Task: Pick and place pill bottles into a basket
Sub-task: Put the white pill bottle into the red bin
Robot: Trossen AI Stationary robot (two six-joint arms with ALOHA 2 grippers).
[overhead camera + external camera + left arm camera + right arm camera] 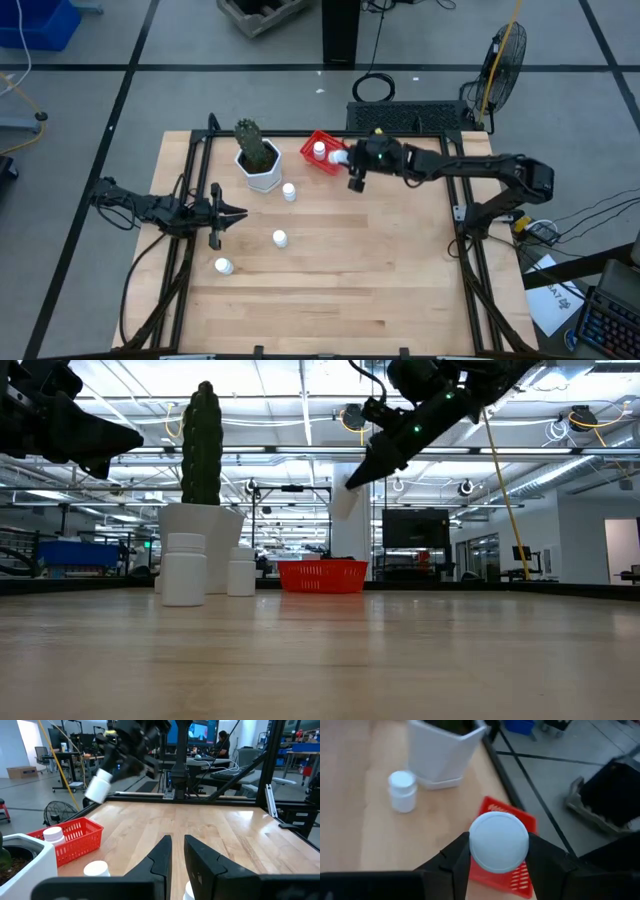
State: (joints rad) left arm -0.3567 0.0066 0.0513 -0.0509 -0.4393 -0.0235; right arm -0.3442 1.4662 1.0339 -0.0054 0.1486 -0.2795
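A red meshed basket (325, 160) stands at the table's far side, right of the white cactus pot (264, 175), with one white pill bottle (319, 150) inside it. My right gripper (345, 157) hangs above the basket's right side, shut on another pill bottle (98, 785). Three more bottles stand upright on the wood: one (289, 192) by the pot, one (280, 238) near mid-table, one (223, 266) nearer the front. My left gripper (225, 213) waits at the table's left side, fingers together, touching nothing. My right gripper pinches the bottle's round sides (499, 841) between its two fingers (547, 862), one on each side. The fingers slant down from the table's right toward the basket. The bottle sticks out beyond the fingertips, tilted, lifted clear of basket and table (345, 500).
The hexagonal pot with its tall cactus (203, 445) stands just left of the basket (322, 575). A dark metal frame (190, 200) runs along the table's edges. Bare wood lies across the table's right and near parts (400, 270).
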